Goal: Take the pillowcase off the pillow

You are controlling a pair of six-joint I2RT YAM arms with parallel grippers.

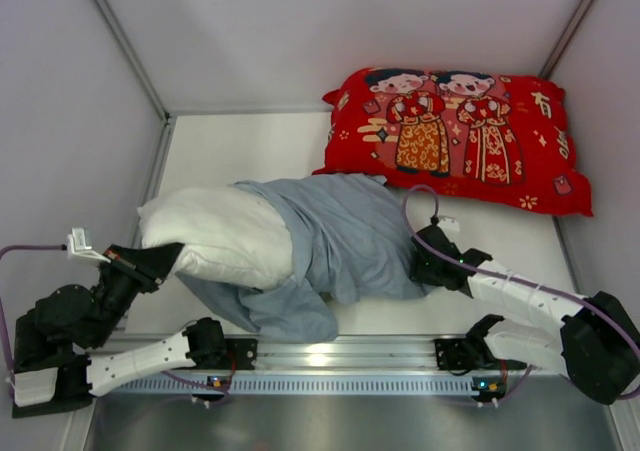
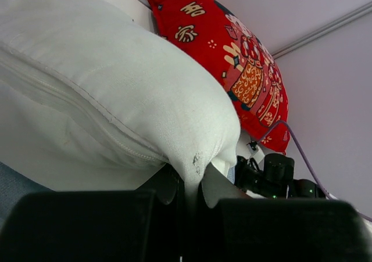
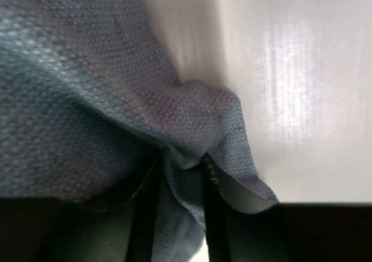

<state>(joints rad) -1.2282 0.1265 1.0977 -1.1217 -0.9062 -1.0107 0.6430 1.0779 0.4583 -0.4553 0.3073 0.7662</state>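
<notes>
The white pillow (image 1: 215, 236) lies at the table's left, its left half bare. The blue-grey pillowcase (image 1: 345, 241), reverse side out, still covers its right end and is bunched toward the middle. My left gripper (image 1: 165, 259) is shut on the pillow's near-left corner; the left wrist view shows that corner (image 2: 195, 157) pinched between the pads (image 2: 195, 186). My right gripper (image 1: 425, 261) is closing on the pillowcase's right edge; the right wrist view shows a fold of blue-grey cloth (image 3: 180, 157) between its fingers (image 3: 180, 204).
A red pillow printed with two cartoon figures (image 1: 450, 136) lies at the back right, also in the left wrist view (image 2: 232, 58). White enclosure walls stand on the left, right and back. A metal rail (image 1: 330, 356) runs along the near edge.
</notes>
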